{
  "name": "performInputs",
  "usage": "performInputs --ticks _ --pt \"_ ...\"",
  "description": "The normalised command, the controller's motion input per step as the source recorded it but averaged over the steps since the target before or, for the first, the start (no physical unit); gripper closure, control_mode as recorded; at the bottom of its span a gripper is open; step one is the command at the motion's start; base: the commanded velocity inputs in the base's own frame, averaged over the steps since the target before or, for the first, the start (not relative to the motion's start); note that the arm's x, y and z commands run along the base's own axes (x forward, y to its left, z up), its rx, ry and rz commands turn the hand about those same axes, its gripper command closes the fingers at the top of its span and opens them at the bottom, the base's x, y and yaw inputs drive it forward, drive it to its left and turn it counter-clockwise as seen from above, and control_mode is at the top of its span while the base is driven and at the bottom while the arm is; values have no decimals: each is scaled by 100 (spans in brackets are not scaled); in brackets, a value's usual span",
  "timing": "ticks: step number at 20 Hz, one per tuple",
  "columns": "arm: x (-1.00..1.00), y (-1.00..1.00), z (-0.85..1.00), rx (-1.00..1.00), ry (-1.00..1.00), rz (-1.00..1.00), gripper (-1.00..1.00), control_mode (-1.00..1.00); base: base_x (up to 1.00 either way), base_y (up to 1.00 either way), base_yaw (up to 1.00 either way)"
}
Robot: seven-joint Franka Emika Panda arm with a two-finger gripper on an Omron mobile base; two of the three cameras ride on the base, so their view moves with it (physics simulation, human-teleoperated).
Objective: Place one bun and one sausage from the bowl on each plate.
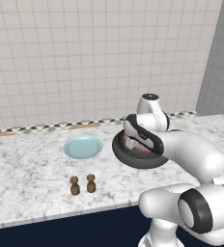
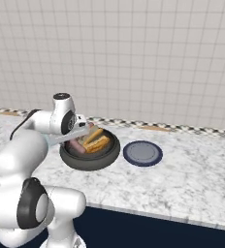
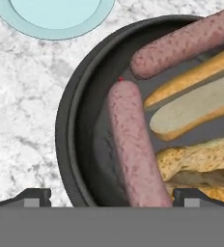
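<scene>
Sausage (image 3: pixel 133 144), mottled reddish-pink, lies in the bowl (image 3: pixel 68 125) with its long axis running from upper left to lower right of the hand view, one rounded end near the frame's centre, the other cut off between the finger tips at the bottom. A second sausage (image 3: pixel 186 41) slants toward the upper right, its blunt end close to the first one's tip. Two golden buns (image 3: pixel 196 108) lie right of the sausages, slanting the same way as the second; one shows a pale cut face. Jaws (image 3: pixel 111 195) stand wide apart, released, above the bowl. A teal plate (image 3: pixel 51 31) sits at upper left, apart from the bowl's thick dark rim. In the right base view a navy plate (image 2: pixel 142 153) lies just beside the bowl on the marble surface (image 2: pixel 192 184), with open room toward the front edge.
</scene>
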Motion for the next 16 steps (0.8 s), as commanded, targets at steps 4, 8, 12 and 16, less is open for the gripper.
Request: performInputs --ticks 4,8,12,16 --pt "33 0 -43 -3 -1 1 -100 -100 0 0 0" --pt "53 -10 -26 0 0 0 -100 -100 0 0 0" --pt "38 -15 -23 0 0 0 -100 -100 0 0 0" --pt "-14 0 -48 0 0 0 100 -100 0 0 0"
